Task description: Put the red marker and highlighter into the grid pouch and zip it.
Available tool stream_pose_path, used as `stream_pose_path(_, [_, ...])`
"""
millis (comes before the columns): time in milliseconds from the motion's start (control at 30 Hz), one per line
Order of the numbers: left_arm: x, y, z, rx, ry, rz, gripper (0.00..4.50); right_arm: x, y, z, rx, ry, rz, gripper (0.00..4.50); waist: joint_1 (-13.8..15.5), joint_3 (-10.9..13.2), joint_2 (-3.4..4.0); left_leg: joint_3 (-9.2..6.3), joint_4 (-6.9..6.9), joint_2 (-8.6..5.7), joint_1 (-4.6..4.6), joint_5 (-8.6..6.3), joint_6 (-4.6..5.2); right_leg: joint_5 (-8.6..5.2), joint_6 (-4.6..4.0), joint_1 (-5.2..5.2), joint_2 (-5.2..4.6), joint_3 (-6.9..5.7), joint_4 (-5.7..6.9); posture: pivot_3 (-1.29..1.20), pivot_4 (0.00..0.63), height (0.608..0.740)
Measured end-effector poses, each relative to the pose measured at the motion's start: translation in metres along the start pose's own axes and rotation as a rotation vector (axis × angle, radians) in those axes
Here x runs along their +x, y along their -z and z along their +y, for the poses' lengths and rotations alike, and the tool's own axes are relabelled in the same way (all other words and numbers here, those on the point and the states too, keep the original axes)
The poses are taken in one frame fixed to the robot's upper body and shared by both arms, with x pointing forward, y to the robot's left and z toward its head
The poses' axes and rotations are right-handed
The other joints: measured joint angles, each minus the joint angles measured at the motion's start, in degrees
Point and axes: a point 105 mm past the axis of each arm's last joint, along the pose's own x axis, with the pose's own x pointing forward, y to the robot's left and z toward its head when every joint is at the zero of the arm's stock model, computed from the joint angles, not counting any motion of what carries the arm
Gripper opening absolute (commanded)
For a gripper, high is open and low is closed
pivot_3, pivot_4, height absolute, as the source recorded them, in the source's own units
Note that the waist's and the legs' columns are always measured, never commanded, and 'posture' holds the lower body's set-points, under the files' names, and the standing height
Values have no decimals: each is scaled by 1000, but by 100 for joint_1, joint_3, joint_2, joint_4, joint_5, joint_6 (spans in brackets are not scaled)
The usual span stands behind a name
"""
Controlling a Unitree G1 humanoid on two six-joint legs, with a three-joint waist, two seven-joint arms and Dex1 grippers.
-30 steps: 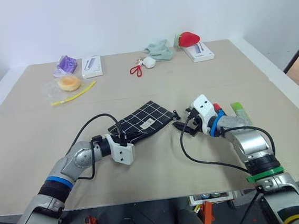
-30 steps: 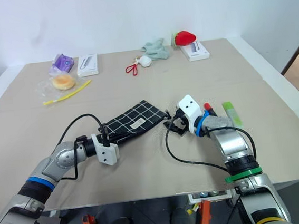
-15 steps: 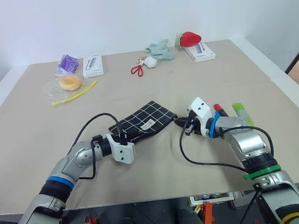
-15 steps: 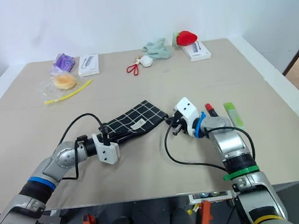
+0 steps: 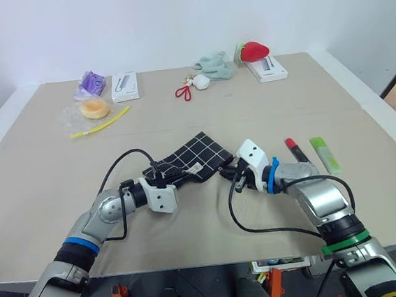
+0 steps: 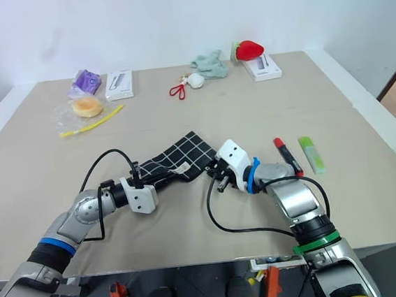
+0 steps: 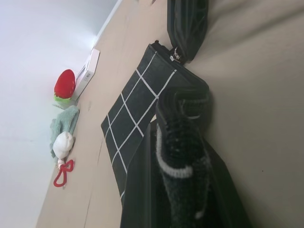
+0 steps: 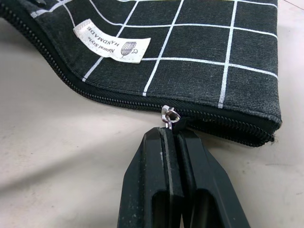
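Observation:
The grid pouch [image 5: 193,159], black with white lines and a small white label [image 8: 111,46], lies flat at the table's middle. My left gripper [image 5: 160,179] is shut on the pouch's left end. My right gripper [image 8: 172,132] is shut on the pouch's zipper pull [image 8: 169,118] along its near edge, some way in from the right end. The red marker [image 5: 296,151] and the light-green highlighter [image 5: 323,154] lie side by side on the table to the right of my right arm, outside the pouch.
Along the far edge sit a red strawberry plush [image 5: 252,50], two white boxes [image 5: 270,68] [image 5: 123,87], a teal cloth [image 5: 212,66] and a small red loop item [image 5: 182,92]. At far left are a wrapped bun [image 5: 92,108] and a yellow strip [image 5: 99,123].
My right gripper was open off the pouch's right end; it has shut on the zipper pull and moved left and nearer with it. The left gripper kept its hold in place.

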Motion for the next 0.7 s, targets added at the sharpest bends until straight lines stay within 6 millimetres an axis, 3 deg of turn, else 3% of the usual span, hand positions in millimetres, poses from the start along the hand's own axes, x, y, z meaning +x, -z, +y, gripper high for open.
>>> stream_pose_path(233, [-1,0,1,-15,-3,5,0,4,-4,34,-12,-125,0,16,1,4,-8,1,-3,2,-1,-4,-5,-7,0,-2,0,0,0,0,150,740])
stream_pose_path(700, [0,1,1,-55,-22,13,0,19,-12,54,14,-168,-22,16,1,6,-11,0,-3,2,0,-4,-5,-7,-1,-3,0,-1,-1,0,150,740])
